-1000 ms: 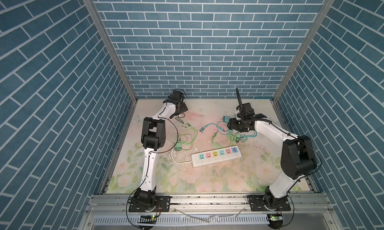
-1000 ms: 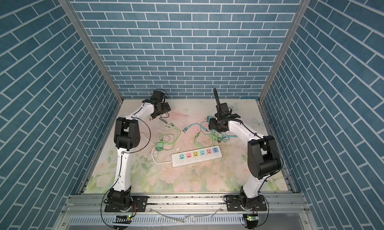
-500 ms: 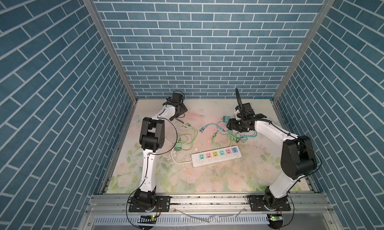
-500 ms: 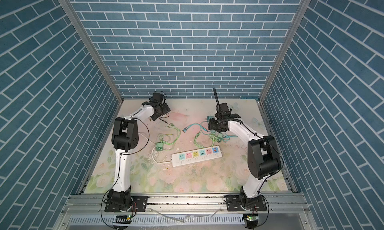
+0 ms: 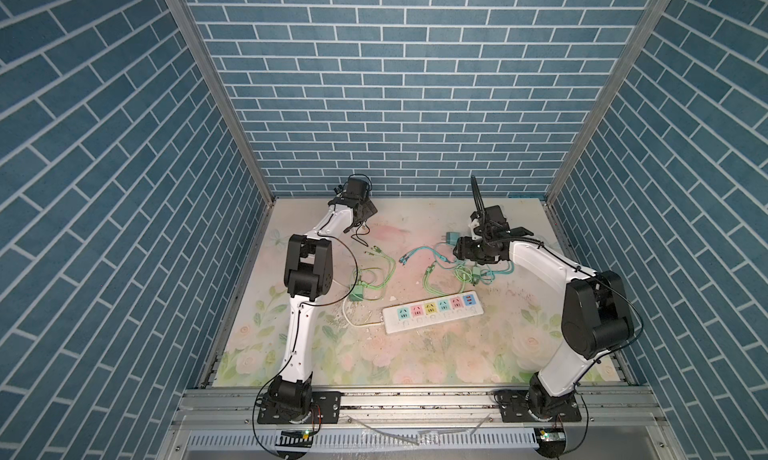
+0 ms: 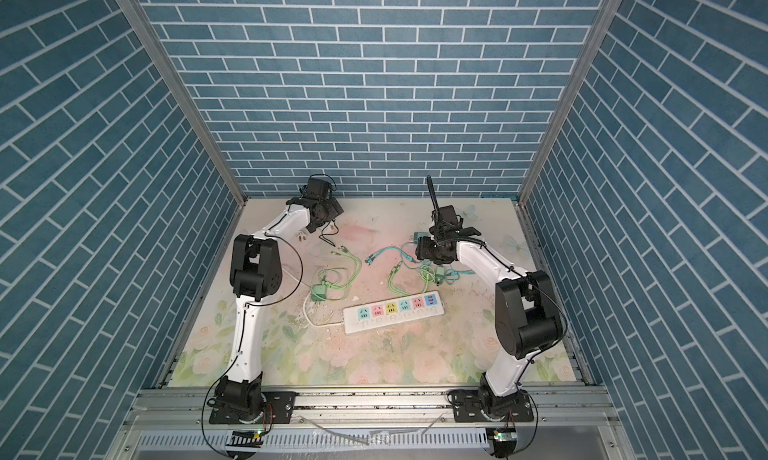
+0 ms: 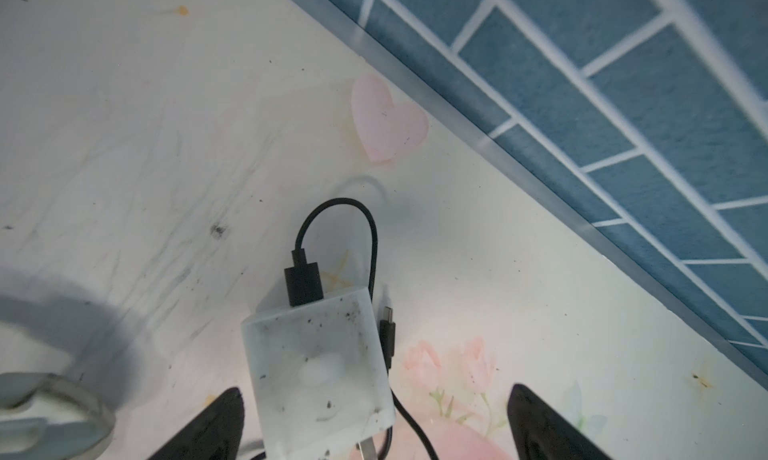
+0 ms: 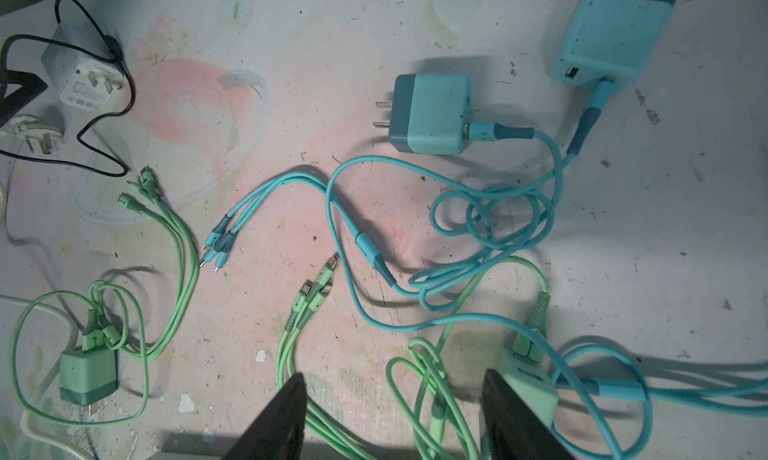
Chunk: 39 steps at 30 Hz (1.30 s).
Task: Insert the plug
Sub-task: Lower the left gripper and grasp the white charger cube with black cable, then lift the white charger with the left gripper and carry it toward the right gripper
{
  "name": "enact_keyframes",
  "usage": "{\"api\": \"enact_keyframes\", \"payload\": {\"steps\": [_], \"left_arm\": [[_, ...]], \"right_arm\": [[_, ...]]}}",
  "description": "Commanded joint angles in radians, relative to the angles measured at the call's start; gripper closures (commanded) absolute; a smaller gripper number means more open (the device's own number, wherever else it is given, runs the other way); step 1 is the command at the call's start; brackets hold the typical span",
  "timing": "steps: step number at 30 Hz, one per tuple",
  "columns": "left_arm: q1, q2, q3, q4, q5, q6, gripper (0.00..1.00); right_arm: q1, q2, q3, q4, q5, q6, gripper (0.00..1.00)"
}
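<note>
Left arm (image 5: 307,266) shifted slightly | fingers (image 7: 216,429) spread astride white charger (image 7: 316,366) | right arm (image 5: 540,262) steady

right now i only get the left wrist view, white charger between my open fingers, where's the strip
observer: The strip lies mid-table, nearer the front edge than your charger.
operator: anything in the way
observer: A green charger lies roughly between them.
operator: and the right gripper
observer: The right gripper hangs open over tangled cables, farther back than the strip.
</note>
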Motion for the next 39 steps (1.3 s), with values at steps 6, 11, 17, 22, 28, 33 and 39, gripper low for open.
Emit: {"api": "enact_keyframes", "payload": {"steps": [6,11,17,22,28,33,39], "left_arm": [[-0.009,0.045,0.021,-0.054,-0.040,-0.022,0.00],[-0.009,0.075,0.061,-0.083,-0.051,-0.022,0.01],[-0.008,0.107,0.095,-0.109,-0.049,-0.005,0.10],[-0.008,0.109,0.089,-0.106,-0.051,-0.012,0.28],[-0.008,0.121,0.084,-0.105,-0.038,-0.013,0.37],[-0.008,0.130,0.084,-0.098,-0.021,-0.010,0.44],[-0.003,0.133,0.090,-0.086,0.009,0.037,0.53]], "right_arm": [[0.005,-0.031,0.010,-0.014,0.005,-0.034,0.33],[0.004,-0.035,0.007,-0.015,0.007,-0.033,0.33],[0.003,-0.041,0.006,-0.016,0.014,-0.033,0.33],[0.004,-0.044,0.001,-0.017,0.014,-0.033,0.33],[0.003,-0.050,0.000,-0.016,0.017,-0.033,0.34],[0.003,-0.057,-0.002,-0.021,0.025,-0.034,0.34],[0.004,-0.069,-0.010,-0.020,0.037,-0.033,0.33]]}}
